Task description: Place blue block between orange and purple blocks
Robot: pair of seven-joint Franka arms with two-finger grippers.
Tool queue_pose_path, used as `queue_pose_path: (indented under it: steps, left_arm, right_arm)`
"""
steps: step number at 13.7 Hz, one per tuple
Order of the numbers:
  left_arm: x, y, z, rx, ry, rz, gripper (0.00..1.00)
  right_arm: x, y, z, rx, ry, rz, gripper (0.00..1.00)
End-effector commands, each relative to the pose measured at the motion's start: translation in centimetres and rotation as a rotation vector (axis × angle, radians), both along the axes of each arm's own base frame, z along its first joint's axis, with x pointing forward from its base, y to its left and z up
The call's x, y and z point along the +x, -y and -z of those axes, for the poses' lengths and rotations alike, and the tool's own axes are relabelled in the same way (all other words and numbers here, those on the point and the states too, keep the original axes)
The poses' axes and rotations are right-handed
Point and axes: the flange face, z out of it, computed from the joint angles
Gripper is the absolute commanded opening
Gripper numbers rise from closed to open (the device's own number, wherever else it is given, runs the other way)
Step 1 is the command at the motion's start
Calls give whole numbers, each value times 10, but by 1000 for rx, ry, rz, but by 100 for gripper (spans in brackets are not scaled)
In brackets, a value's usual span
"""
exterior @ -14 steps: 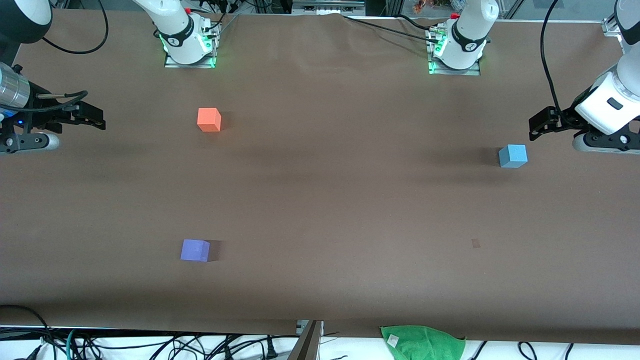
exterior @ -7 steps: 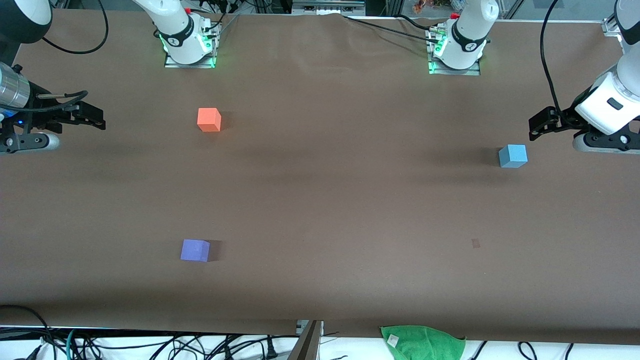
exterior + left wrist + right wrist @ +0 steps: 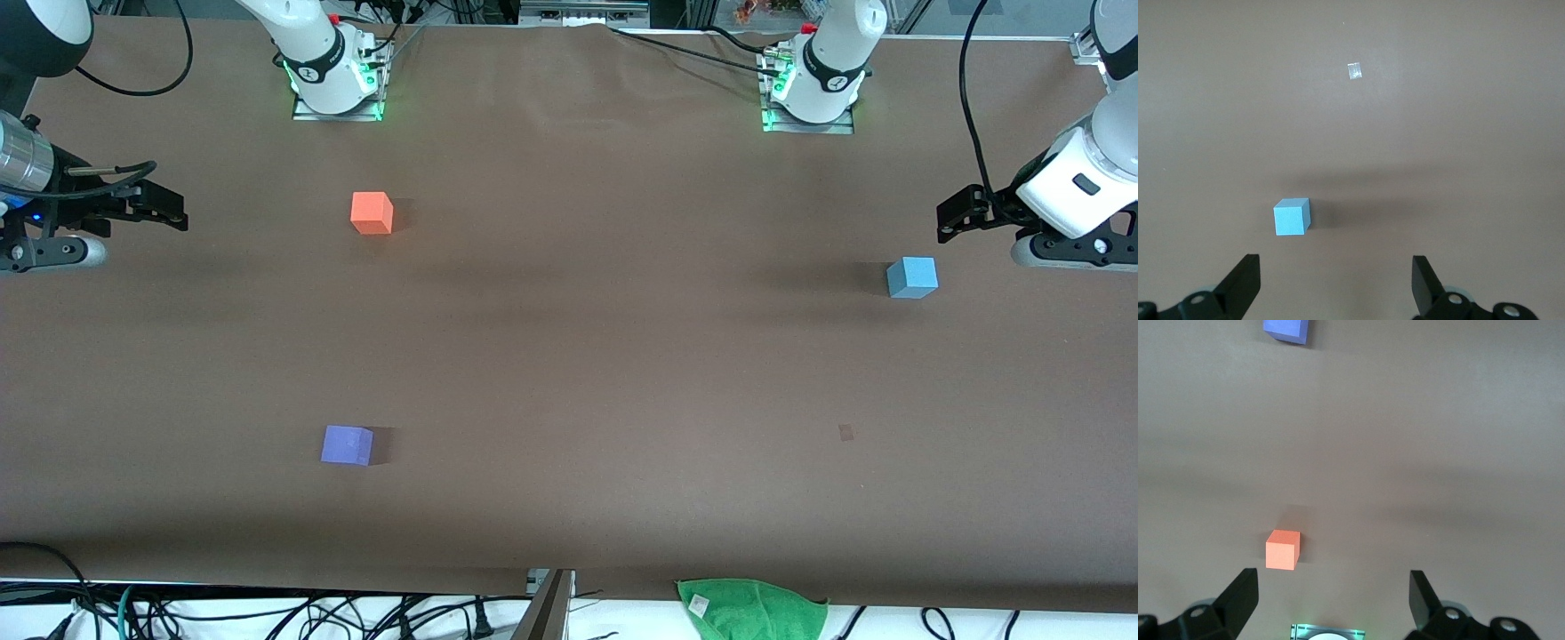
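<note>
The blue block (image 3: 912,276) sits alone on the brown table (image 3: 587,356) toward the left arm's end, well apart from the other two cubes. The orange block (image 3: 372,212) and the purple block (image 3: 347,444) lie toward the right arm's end, the purple one nearer the front camera, with bare table between them. The left gripper (image 3: 949,216) hangs over the table's edge near the blue block; its wrist view shows the fingers (image 3: 1245,283) spread wide and holding nothing, and a small pale scrap (image 3: 1354,70) on the table. The right gripper (image 3: 169,210) waits over its own end; its wrist view shows wide, empty fingers (image 3: 1241,593). A green cloth (image 3: 751,606) lies at the table's near edge
</note>
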Motion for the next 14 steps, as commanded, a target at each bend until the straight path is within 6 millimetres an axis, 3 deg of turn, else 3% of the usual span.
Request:
queue_pose_path:
  steps: [1, 5, 7, 10, 14]
  left_arm:
    - [-3, 2, -5, -22, -41, -11, 100]
    - [-3, -3, -5, -21, -46, -6, 100]
    - [7, -13, 14, -22, -79, -25, 100]
    - [16, -19, 28, -11, -97, -32, 100]
    - [12, -31, 41, -10, -137, -51, 100]
  right_arm:
    - [-1, 0, -4, 14, 8, 3, 100]
    - [-1, 2, -4, 15, 8, 7, 100]
    - [-1, 2, -4, 15, 8, 7, 100]
    - [-1, 1, -4, 17, 8, 6, 100]
    - [-1, 2, -4, 15, 8, 6, 100]
